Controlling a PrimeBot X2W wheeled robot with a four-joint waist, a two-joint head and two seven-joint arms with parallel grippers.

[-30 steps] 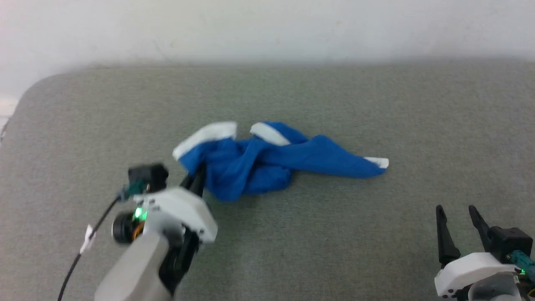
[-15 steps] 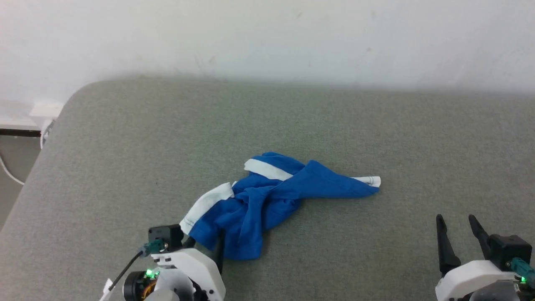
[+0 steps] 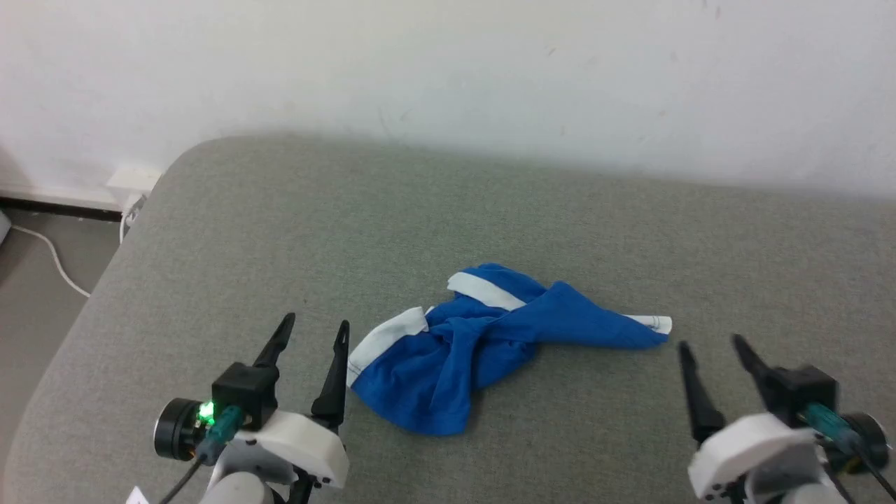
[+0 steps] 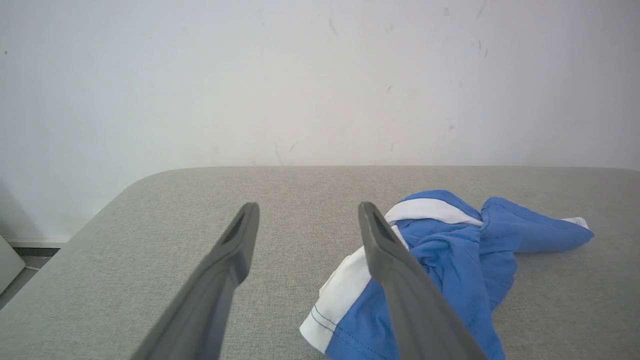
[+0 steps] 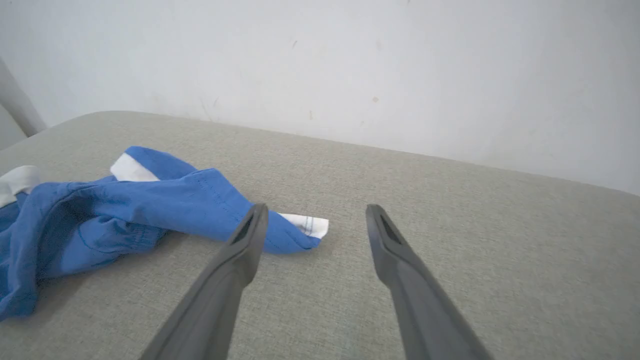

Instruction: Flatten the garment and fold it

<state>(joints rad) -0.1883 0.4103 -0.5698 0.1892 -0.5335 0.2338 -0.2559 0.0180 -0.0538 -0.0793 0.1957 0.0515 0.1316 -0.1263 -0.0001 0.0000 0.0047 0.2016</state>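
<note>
Found the left jaws at 7 o'clock of the head view, parted wide and gripping nothing, with the two long dark fingers (image 3: pixel 333 392) aimed toward 12 to 1 o'clock. Noted a green light (image 3: pixel 206 411) glowing at that wrist. Found the right jaws at 4 o'clock, likewise spread and empty, leaning toward 11 o'clock.

Located the garment (image 3: pixel 448 378) crumpled just below the middle of the grey fabric bench (image 3: pixel 490 210), bright blue, twisted on itself, stretched from 8 o'clock to 3 o'clock. Picked out a white band (image 3: pixel 381 341) at its 9 o'clock end, just beside the left fingertips. Picked out also a white stripe (image 3: pixel 483 290) on its 12 o'clock fold and a small white end (image 3: pixel 654 323) at 3 o'clock, near the right jaws yet apart from them.

In the left wrist view, saw the 3 o'clock finger overlapping the blue cloth; could not tell contact. In the right wrist view, saw the 9 o'clock finger crossing the blue tip beside the white end. Made out thin dark stitch lines on the white edges; could read no lettering in the folds showing.

Beyond the bench at 12 o'clock, noted a scuffed white wall (image 3: pixel 420 70), and at 9 o'clock a pale cable (image 3: pixel 49 255) on the floor (image 3: pixel 28 308)
</note>
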